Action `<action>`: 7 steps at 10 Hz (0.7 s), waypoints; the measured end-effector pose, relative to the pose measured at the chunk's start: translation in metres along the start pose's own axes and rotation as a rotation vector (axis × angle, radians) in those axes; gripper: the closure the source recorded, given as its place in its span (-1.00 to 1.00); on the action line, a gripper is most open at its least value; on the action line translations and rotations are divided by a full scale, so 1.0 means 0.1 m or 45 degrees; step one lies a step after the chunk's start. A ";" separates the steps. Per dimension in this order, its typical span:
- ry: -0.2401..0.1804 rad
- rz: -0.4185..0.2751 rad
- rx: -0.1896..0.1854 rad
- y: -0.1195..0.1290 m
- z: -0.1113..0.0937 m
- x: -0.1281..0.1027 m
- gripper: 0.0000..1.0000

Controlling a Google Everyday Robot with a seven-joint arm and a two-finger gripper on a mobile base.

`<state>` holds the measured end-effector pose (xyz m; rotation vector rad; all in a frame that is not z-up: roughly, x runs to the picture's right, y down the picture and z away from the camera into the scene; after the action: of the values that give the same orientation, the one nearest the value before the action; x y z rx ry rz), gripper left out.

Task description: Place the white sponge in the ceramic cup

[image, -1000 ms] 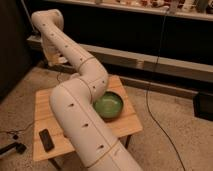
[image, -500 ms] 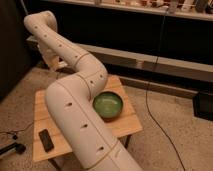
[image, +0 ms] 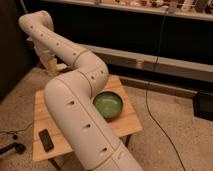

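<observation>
My white arm [image: 75, 100] sweeps across the wooden table [image: 129, 125] and hides much of it. My gripper [image: 50, 65] hangs at the far left, above the table's back left corner. The white sponge and the ceramic cup are not in view; they may be hidden behind the arm. A wide green bowl [image: 108, 105] sits on the right half of the table, just right of the arm.
A black remote-like object [image: 46, 140] lies near the table's front left edge. A black cable [image: 161, 117] runs over the floor to the right. A long low shelf [image: 160, 65] stands behind the table. A dark wall is at the left.
The arm's upper joint and the gripper have shifted a little to the left. More of the green bowl shows now.
</observation>
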<state>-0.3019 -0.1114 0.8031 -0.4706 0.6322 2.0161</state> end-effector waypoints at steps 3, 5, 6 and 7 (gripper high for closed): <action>0.000 0.003 -0.004 0.00 0.01 -0.01 0.96; 0.006 0.048 -0.040 0.00 0.22 -0.21 0.96; 0.024 0.068 -0.070 0.03 0.31 -0.27 0.96; 0.056 0.088 -0.107 0.06 0.40 -0.30 0.96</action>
<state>-0.2953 -0.1105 0.8528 -0.5507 0.5997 2.1090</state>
